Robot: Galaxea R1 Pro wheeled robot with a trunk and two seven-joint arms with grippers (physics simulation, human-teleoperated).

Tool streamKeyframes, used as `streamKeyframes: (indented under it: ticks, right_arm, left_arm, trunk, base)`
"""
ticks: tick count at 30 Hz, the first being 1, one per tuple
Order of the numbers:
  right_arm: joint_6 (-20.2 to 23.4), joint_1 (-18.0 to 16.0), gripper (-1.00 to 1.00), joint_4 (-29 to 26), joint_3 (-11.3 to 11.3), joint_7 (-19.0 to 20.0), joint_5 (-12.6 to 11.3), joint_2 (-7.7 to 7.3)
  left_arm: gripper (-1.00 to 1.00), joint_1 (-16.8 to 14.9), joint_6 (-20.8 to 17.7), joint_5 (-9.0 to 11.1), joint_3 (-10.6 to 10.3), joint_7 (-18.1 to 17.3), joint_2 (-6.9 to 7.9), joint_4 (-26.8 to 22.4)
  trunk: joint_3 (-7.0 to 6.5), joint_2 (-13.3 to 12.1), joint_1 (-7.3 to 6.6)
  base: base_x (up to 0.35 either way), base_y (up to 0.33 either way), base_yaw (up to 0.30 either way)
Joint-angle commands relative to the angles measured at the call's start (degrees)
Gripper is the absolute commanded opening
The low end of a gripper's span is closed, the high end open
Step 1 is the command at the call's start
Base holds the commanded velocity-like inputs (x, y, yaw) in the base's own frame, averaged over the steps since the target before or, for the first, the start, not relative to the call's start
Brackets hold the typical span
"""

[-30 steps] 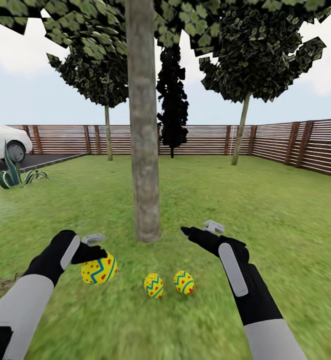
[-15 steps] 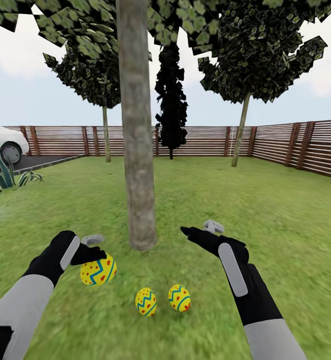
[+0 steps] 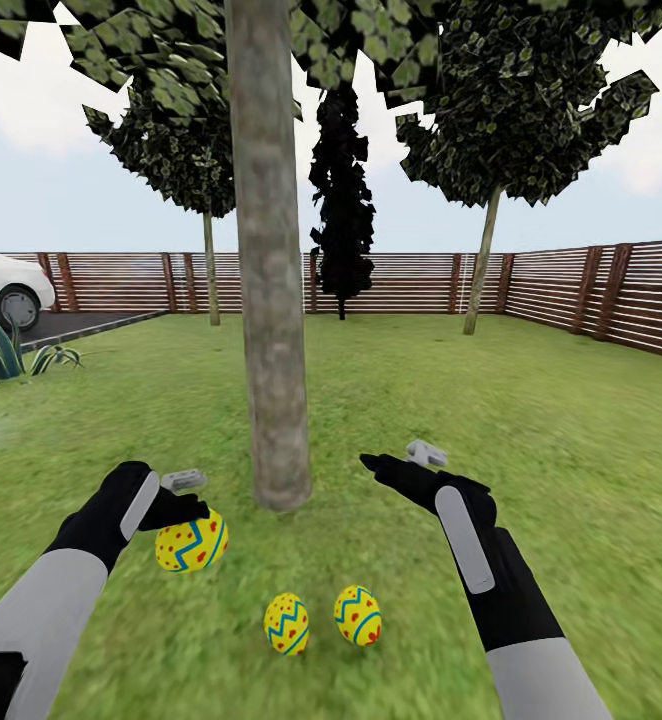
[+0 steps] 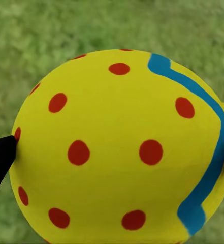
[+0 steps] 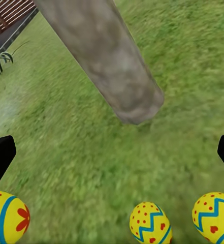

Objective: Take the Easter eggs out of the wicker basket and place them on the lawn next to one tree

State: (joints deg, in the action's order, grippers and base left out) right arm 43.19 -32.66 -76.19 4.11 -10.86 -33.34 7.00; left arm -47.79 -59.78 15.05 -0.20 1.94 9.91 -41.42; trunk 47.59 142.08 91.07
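Three Easter eggs: yellow shells, red dots, blue-green zigzag bands. One at lower left (image 3: 191, 541), two at lower centre (image 3: 286, 623) (image 3: 357, 614). Lawn (image 3: 531, 420): mottled green. Tree trunk (image 3: 268, 300), centre: mottled grey-brown; canopy in flat green patches. Fence (image 3: 571, 290), across mid frame: brown horizontal slats. Cone-shaped tree (image 3: 342, 210), centre background: black. Left hand (image 3: 176, 497) and right hand (image 3: 399, 462): black with grey panels. Car (image 3: 1, 285), left edge: white.

Two eggs (image 3: 321, 619) on lawn (image 3: 531, 420) beside tree (image 3: 271, 300)
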Motion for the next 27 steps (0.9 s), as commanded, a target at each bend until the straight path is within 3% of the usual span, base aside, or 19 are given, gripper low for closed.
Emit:
streamKeyframes:
  ticks: [1, 10, 13, 27]
  right_arm:
    - [0.14, -0.04, 1.00, -0.04, 0.01, -0.57, -0.63, -0.03]
    - [0.14, -0.04, 1.00, -0.01, 0.10, -0.57, -0.62, 0.03]
    - [0.14, -0.04, 1.00, -0.01, 0.11, -0.57, -0.61, 0.03]
    - [0.14, -0.04, 1.00, -0.03, 0.28, -0.57, -0.64, 0.19]
  left_arm:
    - [-1.00, -0.03, -0.22, 0.33, -0.07, 0.33, 0.02, -0.06]
    - [-1.00, 0.00, -0.22, 0.45, 0.02, 0.35, 0.02, -0.14]
    - [-1.00, -0.01, -0.22, 0.49, 0.11, 0.35, 0.02, -0.10]
    - [-1.00, 0.00, 1.99, 0.33, 0.14, 0.39, 0.02, 0.02]
  trunk:
    - [0.07, 0.03, -0.01]
    - [0.07, 0.03, -0.01]
    - [0.61, 1.16, 0.61]
    - [3.72, 1.34, 0.97]
  base:
    - [0.012, 0.016, 0.000]
    - [0.003, 0.004, 0.000]
    - [0.000, 0.000, 0.000]
    - [0.000, 0.000, 0.000]
